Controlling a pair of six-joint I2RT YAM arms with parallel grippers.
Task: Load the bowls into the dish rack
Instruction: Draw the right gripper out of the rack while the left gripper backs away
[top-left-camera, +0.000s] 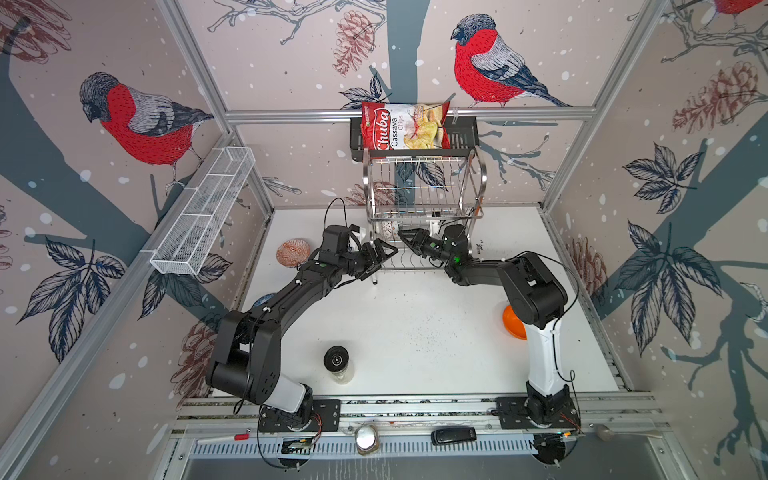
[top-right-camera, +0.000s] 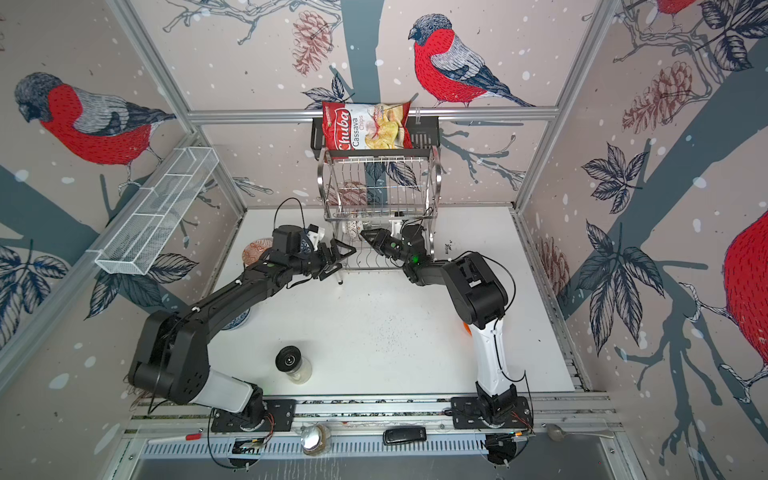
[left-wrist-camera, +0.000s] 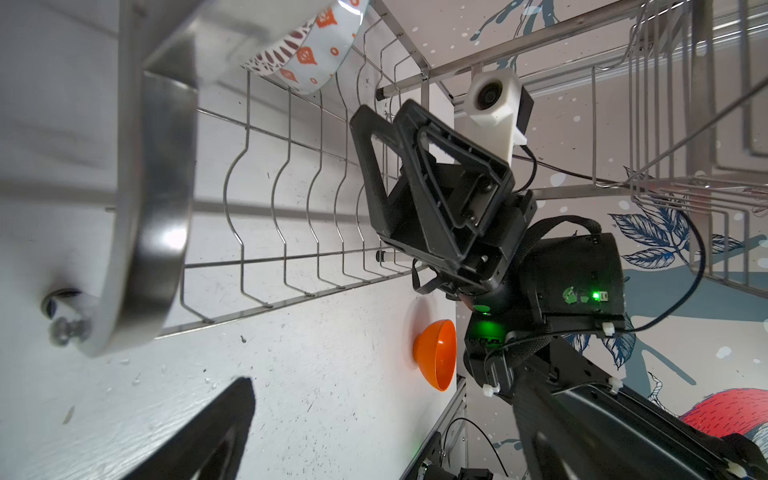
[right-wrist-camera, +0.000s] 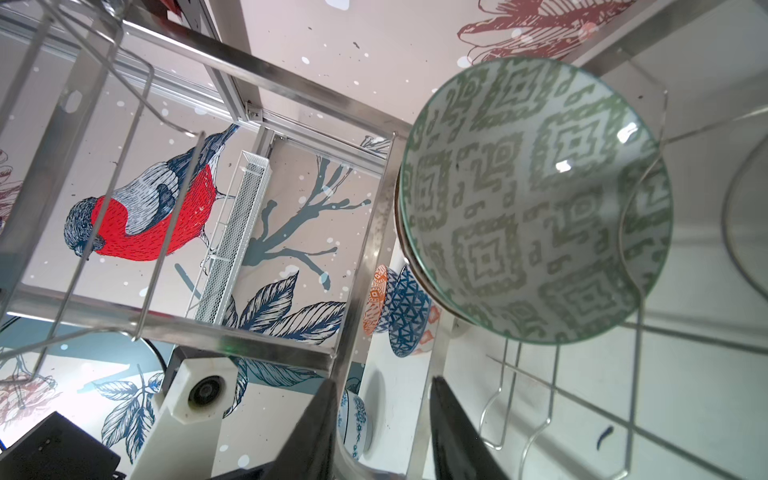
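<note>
The grey-green bowl (right-wrist-camera: 536, 199) stands on edge among the wires of the dish rack's (top-left-camera: 424, 187) lower tier, at the worktop's (top-left-camera: 415, 324) back edge. We judge this placement done. The right pincer (top-left-camera: 405, 237) sits partly open near it, gripping nothing. The left pincer (top-left-camera: 384, 261), spread wide and empty, hovers by the rack's front left leg. Next we must back out without nudging that bowl, then fetch the orange bowl (top-left-camera: 513, 322) by the right edge. The bag (top-left-camera: 403, 126) above reads "Chuba Cassava Chips".

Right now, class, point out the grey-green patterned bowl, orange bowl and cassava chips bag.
grey-green patterned bowl (right-wrist-camera: 536, 199): right wrist view, inner wall.
orange bowl (left-wrist-camera: 430, 353): left wrist view, outer wall.
cassava chips bag (top-left-camera: 405, 124): in a top view, front.
</note>
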